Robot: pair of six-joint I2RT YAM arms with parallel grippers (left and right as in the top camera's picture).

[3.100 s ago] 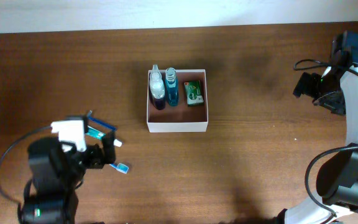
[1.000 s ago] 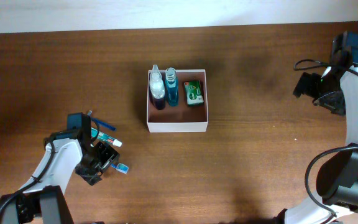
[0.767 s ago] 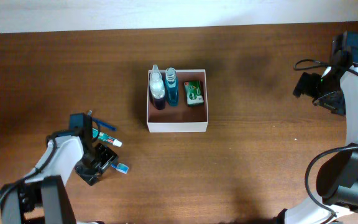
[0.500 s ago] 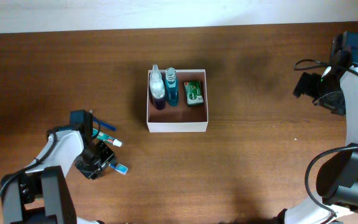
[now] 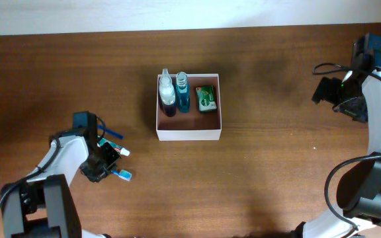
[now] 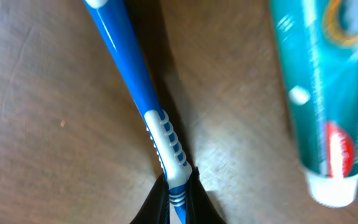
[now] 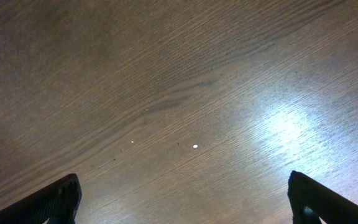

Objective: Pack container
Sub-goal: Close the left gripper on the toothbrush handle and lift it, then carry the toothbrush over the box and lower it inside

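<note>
**Q:** How far along is the packing?

**A:** Roughly halfway, I'd guess. From overhead, the container [image 5: 188, 135] already has two bottles [image 5: 167, 92] [image 5: 182, 92] and a green box [image 5: 206, 98] inside. The bottles stand along the side nearer the left gripper [image 5: 109, 165], and the green box is to their right. The container is well apart from that gripper, off ahead of it and to its right. A toothbrush [image 5: 124, 174], a tube of toothpaste [image 5: 119, 150] and a blue razor lie out on the surface [image 5: 276, 172] right at the gripper, so those look like what's left.

**Q:** Has it actually got hold of one?

**A:** The left wrist view says yes. The dark fingertips [image 6: 157, 205] are pinched on the blue toothbrush handle at its ribbed part, with the rest of the handle running away from the gripper. It looks flat on the wood, not lifted. The toothpaste lies just beside it, apart from the brush, white cap nearest the gripper.

**Q:** And the other arm?

**A:** In the right wrist view the right gripper [image 7: 182, 190] is spread wide with nothing in it and only wood grain below. The container isn't in that shot.

**Q:** What's the container like?

**A:** A square, shallow box with white walls, a pinkish-tan floor and no lid.
</note>
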